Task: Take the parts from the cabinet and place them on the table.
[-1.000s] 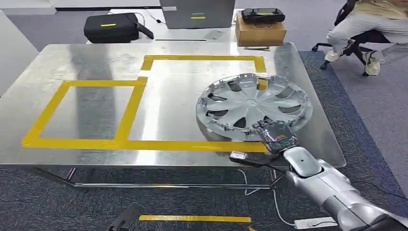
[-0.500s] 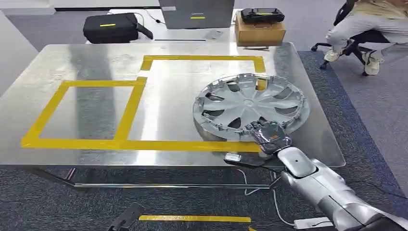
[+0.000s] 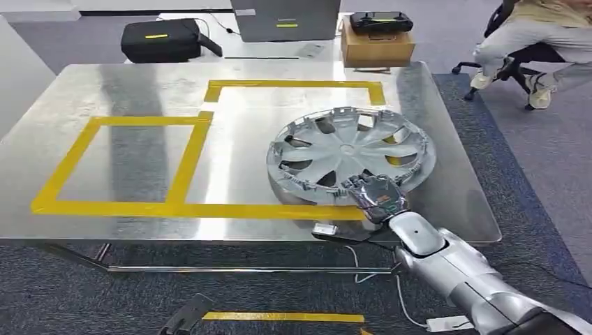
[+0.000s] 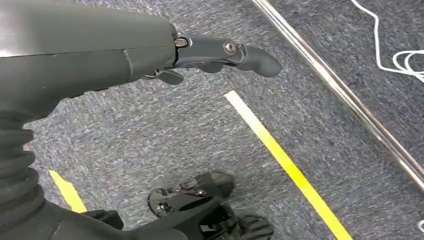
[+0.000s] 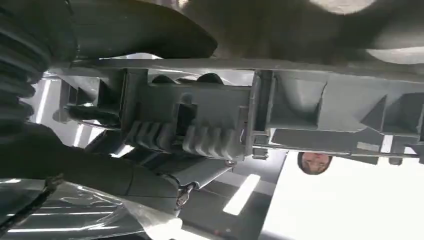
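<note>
fingers [image 3: 363, 187] grip hubcap [image 3: 349, 153] rim | hubcap on table [image 3: 139, 91] | no legible writing

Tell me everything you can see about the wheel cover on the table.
The wheel cover is a round, silver-grey, plastic-looking disc with curved spokes, dark openings and clips along its rim. It sits inner side up on the metal table, partly over the yellow tape. The right hand grips its near rim.
</note>
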`<move>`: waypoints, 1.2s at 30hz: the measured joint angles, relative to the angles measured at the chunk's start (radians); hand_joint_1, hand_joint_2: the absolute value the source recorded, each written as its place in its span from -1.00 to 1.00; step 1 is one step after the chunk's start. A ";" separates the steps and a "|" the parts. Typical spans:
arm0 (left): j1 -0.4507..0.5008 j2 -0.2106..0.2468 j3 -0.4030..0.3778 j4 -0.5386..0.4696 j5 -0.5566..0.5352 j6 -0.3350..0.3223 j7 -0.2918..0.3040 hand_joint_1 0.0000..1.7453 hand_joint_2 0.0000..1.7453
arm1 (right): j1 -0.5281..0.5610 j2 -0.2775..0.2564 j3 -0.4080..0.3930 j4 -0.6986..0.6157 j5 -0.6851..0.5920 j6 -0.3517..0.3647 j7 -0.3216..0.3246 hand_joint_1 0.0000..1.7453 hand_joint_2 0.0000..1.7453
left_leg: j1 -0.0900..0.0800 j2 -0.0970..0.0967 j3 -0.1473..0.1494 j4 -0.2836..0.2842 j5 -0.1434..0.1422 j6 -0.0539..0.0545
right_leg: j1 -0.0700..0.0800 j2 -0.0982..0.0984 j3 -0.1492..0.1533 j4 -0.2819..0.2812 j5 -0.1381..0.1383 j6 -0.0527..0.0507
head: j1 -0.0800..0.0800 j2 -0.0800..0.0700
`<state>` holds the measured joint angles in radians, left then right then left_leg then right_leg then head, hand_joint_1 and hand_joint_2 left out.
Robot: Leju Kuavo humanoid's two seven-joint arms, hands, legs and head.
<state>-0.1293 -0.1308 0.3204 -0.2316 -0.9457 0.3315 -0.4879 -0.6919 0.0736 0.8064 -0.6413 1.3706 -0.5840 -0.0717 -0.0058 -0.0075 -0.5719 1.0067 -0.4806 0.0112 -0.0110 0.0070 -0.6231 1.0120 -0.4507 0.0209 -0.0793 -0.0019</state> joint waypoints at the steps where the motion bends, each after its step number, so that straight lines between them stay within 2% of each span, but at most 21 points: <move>1: 0.000 0.000 0.000 0.000 0.000 -0.002 0.001 -1.00 1.00 | -0.002 0.003 0.002 0.001 0.002 0.000 0.000 0.64 1.00 | 0.000 0.000 0.000 0.000 0.000 0.000 | 0.000 0.000 0.000 0.000 0.000 0.000 | 0.000 0.000; 20: -0.002 -0.007 -0.019 0.000 -0.006 -0.014 0.006 -1.00 1.00 | -0.024 0.067 0.045 0.015 0.014 0.004 -0.024 0.64 1.00 | 0.000 0.000 0.000 0.000 0.000 0.000 | 0.000 0.000 0.000 0.000 0.000 0.000 | 0.000 0.000; 36: 0.000 -0.008 -0.018 0.000 0.006 -0.005 0.022 -1.00 1.00 | -0.024 0.070 0.076 0.029 0.003 0.002 -0.013 0.64 1.00 | 0.000 0.000 0.000 0.000 0.000 0.000 | 0.000 0.000 0.000 0.000 0.000 0.000 | 0.000 0.000</move>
<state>-0.1291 -0.1392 0.3021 -0.2316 -0.9396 0.3269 -0.4658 -0.7157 0.1434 0.8827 -0.6126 1.3741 -0.5817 -0.0847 -0.0058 -0.0074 -0.5720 1.0067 -0.4806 0.0112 -0.0109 0.0069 -0.6233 1.0119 -0.4508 0.0208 -0.0793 -0.0019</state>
